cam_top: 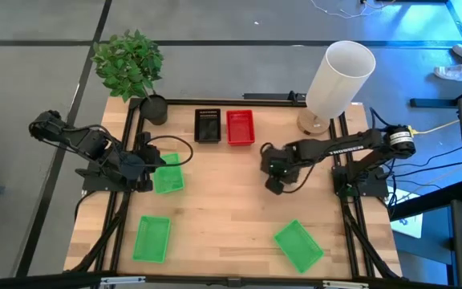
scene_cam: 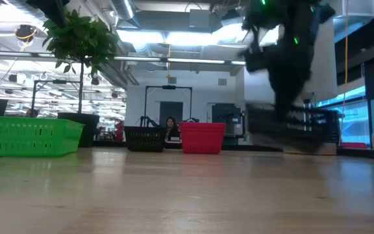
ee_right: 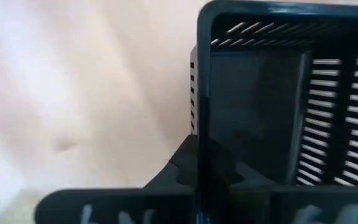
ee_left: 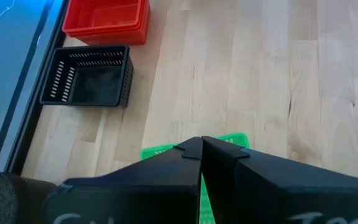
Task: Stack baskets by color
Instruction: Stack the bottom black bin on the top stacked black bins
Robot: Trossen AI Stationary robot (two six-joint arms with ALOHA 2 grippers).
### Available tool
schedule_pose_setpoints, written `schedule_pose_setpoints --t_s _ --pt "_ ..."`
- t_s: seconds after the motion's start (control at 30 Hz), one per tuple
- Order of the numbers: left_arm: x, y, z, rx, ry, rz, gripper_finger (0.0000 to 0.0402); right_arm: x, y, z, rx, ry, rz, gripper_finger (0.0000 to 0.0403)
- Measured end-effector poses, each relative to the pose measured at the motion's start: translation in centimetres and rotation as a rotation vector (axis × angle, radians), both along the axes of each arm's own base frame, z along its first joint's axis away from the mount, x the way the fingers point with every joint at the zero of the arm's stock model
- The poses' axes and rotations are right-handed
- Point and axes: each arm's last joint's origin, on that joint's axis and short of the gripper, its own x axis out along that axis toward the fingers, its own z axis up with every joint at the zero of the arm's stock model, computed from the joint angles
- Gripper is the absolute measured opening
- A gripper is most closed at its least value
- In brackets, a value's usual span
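Observation:
My right gripper (cam_top: 275,172) stands right of the table's middle, shut on a black basket (ee_right: 278,93), which shows blurred in the low view (scene_cam: 291,130). At the far middle a second black basket (cam_top: 208,125) and a red basket (cam_top: 240,127) sit side by side on their bases. One green basket (cam_top: 168,174) lies at the left, with my left gripper (ee_left: 202,146) shut above its left side and nothing between its fingers. Two more green baskets (cam_top: 151,238) (cam_top: 298,245) rest near the front edge. My right gripper holds the black basket by one mesh wall at its rim (ee_right: 202,124); the wall runs between the two fingers, one inside the basket and one outside. The fingers point steeply down from above. I cannot tell whether the basket is clear of the table.
A black plant pot (cam_top: 155,108) with a leafy plant stands at the far left corner, and a tall white lampshade (cam_top: 339,76) at the far right. Bare wood lies in the middle and front middle. A person (scene_cam: 171,127) sits in the room beyond the table.

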Motion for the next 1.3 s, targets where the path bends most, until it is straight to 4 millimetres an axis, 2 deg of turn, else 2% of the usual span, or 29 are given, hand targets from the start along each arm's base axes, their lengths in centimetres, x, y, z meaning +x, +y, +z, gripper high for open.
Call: schedule_pose_setpoints --t_s 0.13,0.23,0.53,0.67,0.9,1.13,1.3 --pt "0.0 0.0 0.0 0.001 0.001 -0.001 0.0 2.2 1.0 2.4 -0.041 -0.084 0.248 0.0003" --pt "0.0 0.0 0.0 0.005 0.001 -0.002 0.0 4.1 2.0 3.5 -0.104 -0.117 0.44 0.0002" --pt "0.0 0.0 0.0 0.026 0.01 -0.019 0.0 11.2 4.1 4.2 -0.228 -0.151 0.9 0.0001" --pt "0.0 0.0 0.0 0.027 0.01 -0.019 0.0 13.9 4.5 3.2 -0.288 -0.138 1.099 0.0001" --pt "0.0 0.0 0.0 0.028 0.011 -0.019 0.0 16.7 4.8 -0.6 -0.363 -0.066 1.383 0.0001" --pt "0.0 0.0 0.0 0.028 0.011 -0.019 0.0 17.6 4.9 -2.8 -0.375 -0.029 1.499 0.0001" --pt "0.0 0.0 0.0 0.028 0.011 -0.019 0.0 17.7 4.8 -2.9 -0.381 -0.034 1.501 0.0018"
